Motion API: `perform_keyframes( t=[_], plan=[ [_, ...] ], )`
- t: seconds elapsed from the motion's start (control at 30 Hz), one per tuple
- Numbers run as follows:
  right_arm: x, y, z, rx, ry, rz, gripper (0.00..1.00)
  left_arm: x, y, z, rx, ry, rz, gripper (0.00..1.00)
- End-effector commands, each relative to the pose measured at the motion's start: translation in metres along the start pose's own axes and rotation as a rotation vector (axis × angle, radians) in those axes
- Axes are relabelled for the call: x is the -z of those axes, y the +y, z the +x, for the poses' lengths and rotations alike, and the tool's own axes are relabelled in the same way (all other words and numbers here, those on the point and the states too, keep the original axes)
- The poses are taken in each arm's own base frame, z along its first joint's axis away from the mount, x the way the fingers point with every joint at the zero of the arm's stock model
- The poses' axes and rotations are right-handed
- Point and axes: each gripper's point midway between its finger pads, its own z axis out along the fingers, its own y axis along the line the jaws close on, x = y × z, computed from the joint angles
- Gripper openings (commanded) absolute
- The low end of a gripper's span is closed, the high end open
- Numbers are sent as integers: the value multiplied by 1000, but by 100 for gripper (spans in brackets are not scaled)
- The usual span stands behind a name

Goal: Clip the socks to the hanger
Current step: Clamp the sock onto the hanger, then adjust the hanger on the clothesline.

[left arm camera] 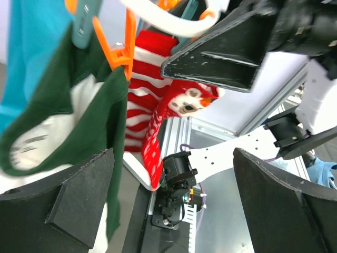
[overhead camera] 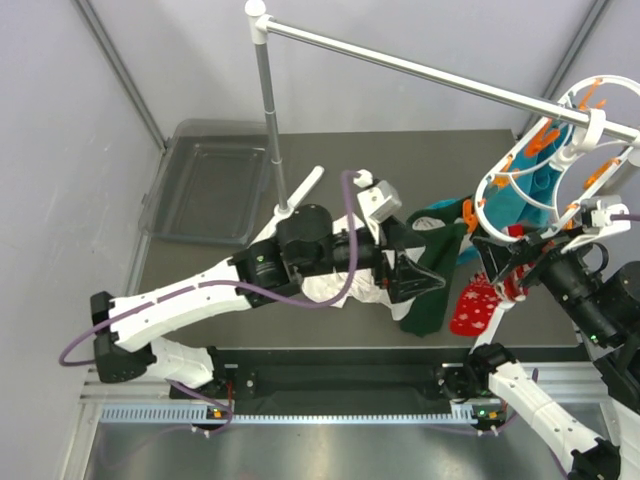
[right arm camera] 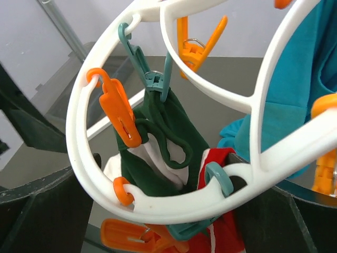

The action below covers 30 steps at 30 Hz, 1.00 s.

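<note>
Your left gripper (left arm camera: 171, 158) gapes wide, empty; the soft red-and-white striped sock (left arm camera: 142, 79) hangs just ahead, under the white plastic hanger (left arm camera: 168, 23).

Looks like a robot lab, not a home. Plain grey walls (overhead camera: 60, 150) all around, a dark table (overhead camera: 330, 150) fixed on metal bars (overhead camera: 330, 412), a white left arm (overhead camera: 190, 300) and right arm (overhead camera: 530, 395) with purple wires (overhead camera: 90, 345).
</note>
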Motion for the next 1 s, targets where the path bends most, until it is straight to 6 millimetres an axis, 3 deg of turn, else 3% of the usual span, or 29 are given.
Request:
perform_keyframes(
  t=[0.0, 0.13, 0.27, 0.5, 0.8, 0.97],
  plan=[
    [11, -10, 24, -47, 106, 60, 100, 23, -8, -23, -60, -77, -3, 99],
    [15, -6, 16, -69, 71, 43, 100, 32, -2, -25, -59, -97, -45, 99],
    [16, 14, -3, -134, -2, -52, 100, 34, 5, -17, -38, -93, -78, 99],
    [28, 17, -22, -191, -41, -50, 100, 33, 2, -15, -7, -90, -62, 98],
    [42, 16, -13, -371, 58, 22, 100, 40, -3, -22, 26, -123, -52, 98],
    [39, 13, 1, -496, 131, 89, 100, 45, -5, -27, 26, -136, -53, 98]
  ],
)
